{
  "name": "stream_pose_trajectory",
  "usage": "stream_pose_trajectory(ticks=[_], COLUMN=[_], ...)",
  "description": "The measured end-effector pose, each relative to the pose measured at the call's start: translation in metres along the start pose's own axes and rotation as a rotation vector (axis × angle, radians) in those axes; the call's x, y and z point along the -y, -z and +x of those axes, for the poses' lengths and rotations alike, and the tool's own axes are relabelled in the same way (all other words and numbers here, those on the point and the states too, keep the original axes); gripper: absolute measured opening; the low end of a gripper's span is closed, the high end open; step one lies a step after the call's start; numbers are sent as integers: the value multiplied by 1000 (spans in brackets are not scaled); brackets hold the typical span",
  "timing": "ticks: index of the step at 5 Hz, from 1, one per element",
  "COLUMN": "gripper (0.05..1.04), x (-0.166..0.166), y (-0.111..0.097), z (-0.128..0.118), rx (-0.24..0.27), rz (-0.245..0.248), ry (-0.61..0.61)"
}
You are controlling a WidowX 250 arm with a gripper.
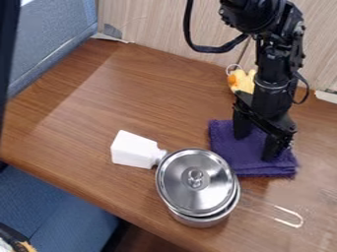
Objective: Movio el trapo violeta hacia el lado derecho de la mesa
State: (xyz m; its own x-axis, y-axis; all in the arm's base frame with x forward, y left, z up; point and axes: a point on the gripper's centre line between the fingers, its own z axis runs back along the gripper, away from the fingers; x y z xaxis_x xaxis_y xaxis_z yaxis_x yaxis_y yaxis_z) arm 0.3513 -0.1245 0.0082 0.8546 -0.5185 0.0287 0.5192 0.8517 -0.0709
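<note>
Two separated fingers of your black end effector [255, 146] point down over the purple cloth [253, 160], standing wide with a strip of fabric visible between them. You have the arm coming in from the top edge of the camera view, on its right side, with a black cable looping out beside it. You cannot tell from this angle whether the fingertips press on the fabric or hang just above it.

The cloth lies on the brown wood-grain surface [125, 88], right of the middle of your view, its lower edge roughly straight and its material a little rumpled. Below and to its left you have a round, shiny metal pot [201, 221] wearing a metal lid [178, 172] with a small knob on top. A pale, thin wire loop [288, 224] lies to the right of the pot.

On the pot's left you see a white, angular plastic bottle [133, 150] lying on its side, its neck pointing at the pot's rim. Behind the cloth, beside the arm, sits a soft yellow toy with an orange patch [244, 82], close to the light wood-grain panel [164, 29] at the back.
</note>
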Motion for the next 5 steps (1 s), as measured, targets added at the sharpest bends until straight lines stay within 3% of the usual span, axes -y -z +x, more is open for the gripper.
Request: stream_pose_trajectory(ticks=[1, 3, 5], gripper=[1000, 1000, 1000], x=[0, -8, -11], y=[-30, -74, -83], z=[1, -20, -25], rx=[72, 176, 207], rz=[-6, 12, 27], ry=[5, 1, 13])
